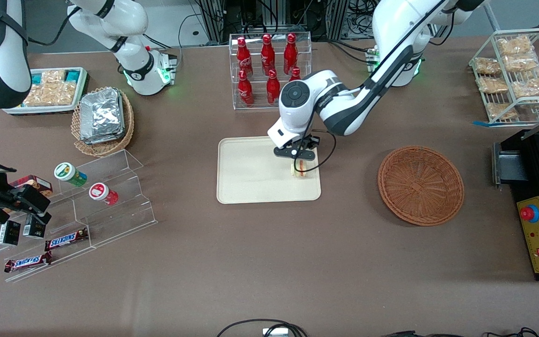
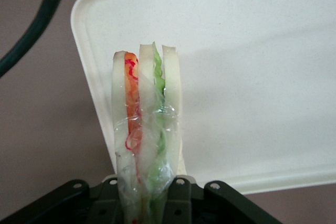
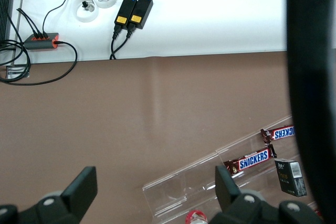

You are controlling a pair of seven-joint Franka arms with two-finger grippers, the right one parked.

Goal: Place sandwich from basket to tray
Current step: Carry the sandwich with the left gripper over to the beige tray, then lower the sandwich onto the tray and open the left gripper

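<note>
The sandwich [image 1: 300,169] is a clear-wrapped wedge of pale bread with red, orange and green filling [image 2: 147,129]. My gripper [image 1: 299,161] is shut on it and holds it over the cream tray [image 1: 251,173], at the tray's edge nearest the basket. The wedge hangs just above or on the tray surface [image 2: 252,77]; I cannot tell whether they touch. The round reddish-brown wicker basket [image 1: 420,185] lies empty on the table toward the working arm's end.
A clear rack of red bottles [image 1: 269,70] stands farther from the front camera than the tray. A tan basket of foil packets [image 1: 103,119] and acrylic steps with snack bars [image 1: 87,206] lie toward the parked arm's end. A black control box [image 1: 538,224] sits beside the basket.
</note>
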